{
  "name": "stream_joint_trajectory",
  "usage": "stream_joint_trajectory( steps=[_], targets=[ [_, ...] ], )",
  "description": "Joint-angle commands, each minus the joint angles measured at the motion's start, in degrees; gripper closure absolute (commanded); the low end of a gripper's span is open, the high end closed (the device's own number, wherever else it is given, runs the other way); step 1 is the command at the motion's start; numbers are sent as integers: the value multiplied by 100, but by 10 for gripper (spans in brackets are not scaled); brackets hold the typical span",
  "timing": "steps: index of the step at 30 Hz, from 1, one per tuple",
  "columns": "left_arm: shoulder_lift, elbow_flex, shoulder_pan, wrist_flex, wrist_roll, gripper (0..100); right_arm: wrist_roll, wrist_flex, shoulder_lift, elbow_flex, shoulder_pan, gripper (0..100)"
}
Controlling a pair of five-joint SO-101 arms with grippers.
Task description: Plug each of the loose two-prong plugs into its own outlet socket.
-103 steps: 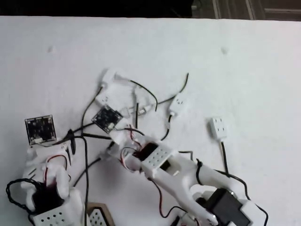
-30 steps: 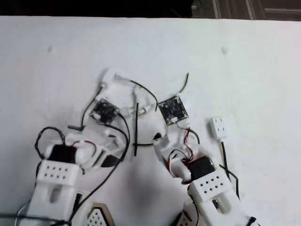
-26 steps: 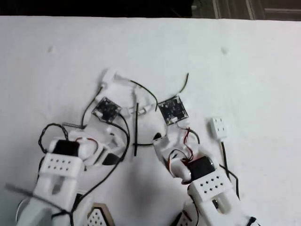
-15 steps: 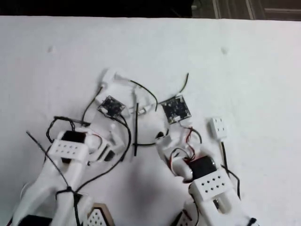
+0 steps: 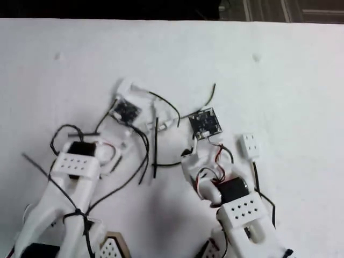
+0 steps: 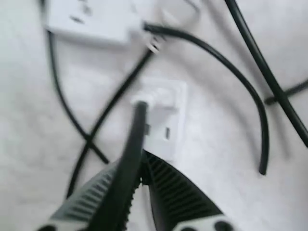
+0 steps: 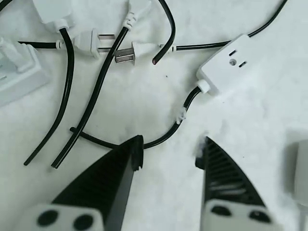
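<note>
— Where do the plugs lie?

— A first plug [image 7: 90, 41] and a second plug [image 7: 124, 54] lie side by side, beyond the right gripper [image 7: 168, 150]. That claw is spread wide with nothing in it. Seen from the high view, they are near the middle of the table [image 5: 301, 80]. From there the outer socket [image 5: 250, 145] lies at 3 o'clock and the far socket [image 5: 127, 87] at 11.

— And the left gripper [image 6: 144, 168]?

— It is just short of a socket block [image 6: 163, 108]. A black cord [image 6: 134, 134] crosses it, so I cannot tell whether that claw is spread or pressed together.

— How will a plug handle?

— Light and hard, I'd judge, with thin prongs that could bend (the springy cord will likely twist it in the grip). Take it by the flat sides of the moulded body, behind the prongs, never by the cord. The sockets look light too and will probably slide unless braced.

— What stands in the way?

— The near socket [image 7: 230, 65] trails a looping cord [image 7: 180, 118] just ahead of the right claw. Loose cords [image 7: 62, 96] overlap beside the plugs.
</note>
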Motion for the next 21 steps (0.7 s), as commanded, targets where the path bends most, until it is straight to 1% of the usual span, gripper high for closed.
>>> stream_joint_trajectory(
  steps=[1, 3, 4, 7, 8, 9, 17, 19, 21],
  targets=[
    [57, -862, -119, 422, -26, 974, -44, -92, -4, -53, 48, 819],
    [57, -993, -75, 659, -44, 945, -35, -92, 4, -53, 48, 819],
    [57, -1020, -57, 747, -88, 909, -35, -92, 4, -53, 48, 819],
    [75, -993, -40, 888, -211, 723, -26, -92, 13, -53, 48, 819],
    [75, -985, -84, 905, -105, 673, -26, -92, 13, -53, 48, 819],
    [75, -967, -127, 862, -53, 657, -26, -92, 13, -53, 48, 819],
    [127, -809, -127, 448, -114, 676, -18, -92, 13, -53, 48, 819],
    [409, -862, -119, 387, -114, 676, -18, -92, 13, -53, 48, 819],
    [892, -870, -110, 149, -105, 676, -18, -92, 13, -53, 48, 819]
  ],
)
